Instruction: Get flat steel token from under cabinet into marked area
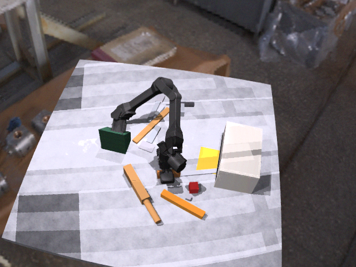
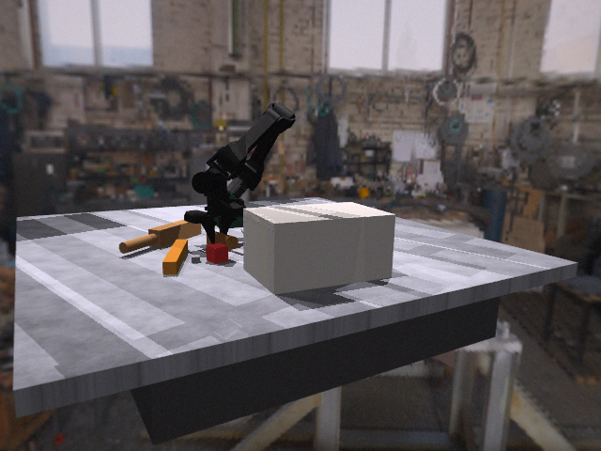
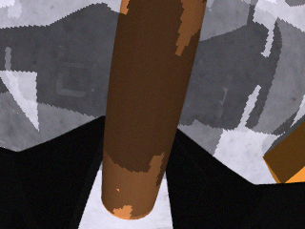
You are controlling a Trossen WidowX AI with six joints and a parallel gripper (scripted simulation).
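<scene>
The pale cabinet (image 1: 241,149) (image 2: 334,252) stands at the right in the top view. The yellow marked area (image 1: 207,159) lies along its front. My gripper (image 2: 218,237) (image 3: 137,129) is low over the table and shut on a round orange-brown handle (image 1: 177,173) (image 2: 232,241) (image 3: 143,95); a finger stands on each side of it in the wrist view. A thin, pale strip seems to run from this handle to the cabinet's front, across the marked area's near corner; its far end is hidden. The steel token cannot be made out, and the vent slots are out of sight.
A red cube (image 1: 193,187) (image 2: 217,253), a small grey block (image 1: 188,198) (image 2: 195,258) and an orange bar (image 1: 182,203) (image 2: 175,256) lie nearby. A light orange paddle-shaped piece (image 1: 134,183) lies left of them. Another orange bar (image 1: 151,125) lies behind, near the green block (image 1: 114,141).
</scene>
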